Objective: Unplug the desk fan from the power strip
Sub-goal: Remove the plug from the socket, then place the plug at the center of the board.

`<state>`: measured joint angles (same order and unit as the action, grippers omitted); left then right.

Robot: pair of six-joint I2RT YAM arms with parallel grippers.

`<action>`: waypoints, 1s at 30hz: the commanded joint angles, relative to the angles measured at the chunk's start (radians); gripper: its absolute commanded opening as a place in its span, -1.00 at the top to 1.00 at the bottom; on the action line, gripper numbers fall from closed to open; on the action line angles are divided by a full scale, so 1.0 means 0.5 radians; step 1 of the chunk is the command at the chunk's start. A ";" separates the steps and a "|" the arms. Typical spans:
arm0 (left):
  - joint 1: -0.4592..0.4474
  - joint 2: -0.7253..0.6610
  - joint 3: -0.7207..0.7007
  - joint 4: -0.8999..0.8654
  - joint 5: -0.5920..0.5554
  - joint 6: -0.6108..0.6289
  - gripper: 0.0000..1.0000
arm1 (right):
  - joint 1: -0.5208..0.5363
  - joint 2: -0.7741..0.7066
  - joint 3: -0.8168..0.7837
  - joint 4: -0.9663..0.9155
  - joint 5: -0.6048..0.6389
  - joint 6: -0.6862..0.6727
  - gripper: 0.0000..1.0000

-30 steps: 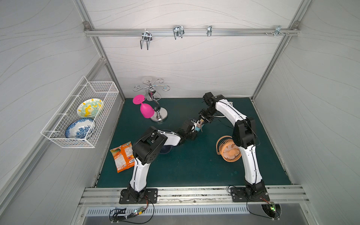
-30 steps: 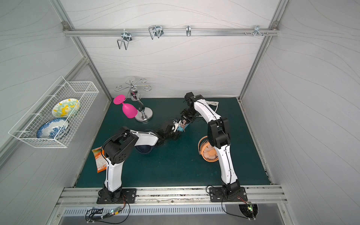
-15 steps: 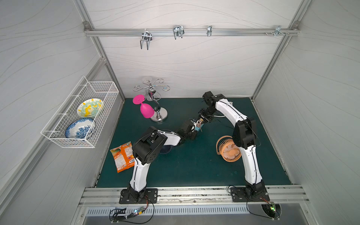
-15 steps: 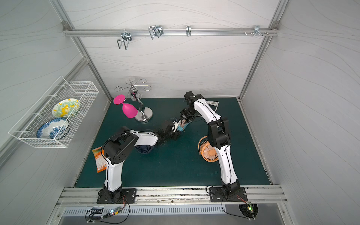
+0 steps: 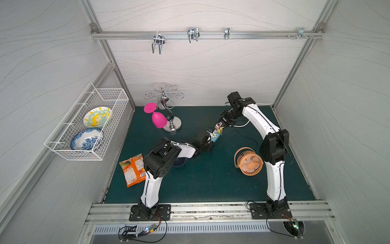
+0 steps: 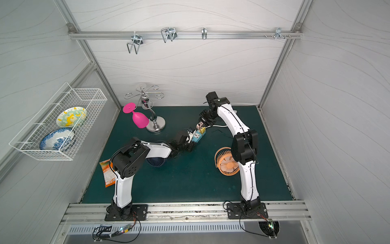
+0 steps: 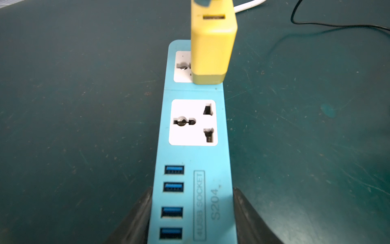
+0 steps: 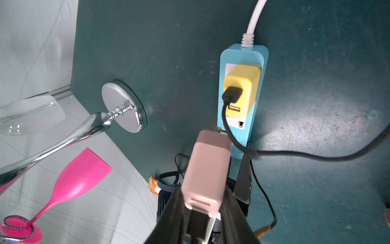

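A short, oblong power strip (image 7: pixel 194 160) is lying flat near the middle of the dark green mat (image 7: pixel 84 105), between the two arms. Its smooth plastic body is showing light blue, with rounded corners. Two square white socket faces are sitting along its top. Four blue USB ports are lining its near end, beside outlined lettering. A thick white cord (image 8: pixel 255 17) is leaving the far end through a ribbed collar.

A boxy yellow adapter (image 7: pixel 211 46) is standing plugged into the far socket. A thin black cable (image 8: pixel 295 155) is running from its top off to the right. The nearer socket is showing empty.

The left gripper (image 7: pixel 192 190) is clamping the strip's near end, its black fingers (image 7: pixel 135 221) pressing both long sides. The right gripper (image 8: pixel 201 200) is gripping a matte pink adapter (image 8: pixel 207 164), a rounded block. It is holding the adapter just above the strip, clear of the sockets, with a brass prong showing at its tip.

The mat is looking scuffed and speckled. Nearer and to the right, an orange desk fan (image 5: pixel 250 162) with a round slatted grille is sitting on the mat. At the far left, a shiny chrome stand (image 5: pixel 172 126) is carrying a bright pink glass (image 5: pixel 158 119) upside down.
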<state>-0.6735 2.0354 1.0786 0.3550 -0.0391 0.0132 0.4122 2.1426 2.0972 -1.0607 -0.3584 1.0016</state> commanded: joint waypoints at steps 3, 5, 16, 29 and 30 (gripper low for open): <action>-0.002 -0.008 0.032 -0.241 -0.072 0.018 0.96 | -0.009 -0.228 -0.197 0.054 -0.047 -0.042 1.00; 0.007 -0.031 0.042 -0.256 -0.089 0.003 0.92 | -0.014 -0.329 -0.330 0.106 -0.042 -0.051 1.00; 0.025 -0.152 0.163 -0.412 -0.203 -0.019 -0.15 | -0.033 -0.757 -0.909 0.298 -0.030 -0.067 1.00; 0.037 -0.399 0.218 -0.676 -0.340 -0.040 -0.79 | -0.018 -0.928 -1.191 0.422 -0.054 -0.068 1.00; 0.042 -0.415 0.230 -0.705 -0.346 -0.048 -0.81 | -0.015 -0.941 -1.206 0.422 -0.053 -0.072 1.00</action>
<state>-0.6609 1.8618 1.1469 0.0418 -0.1814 -0.0021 0.3988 1.7290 1.5055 -0.8719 -0.3737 0.9760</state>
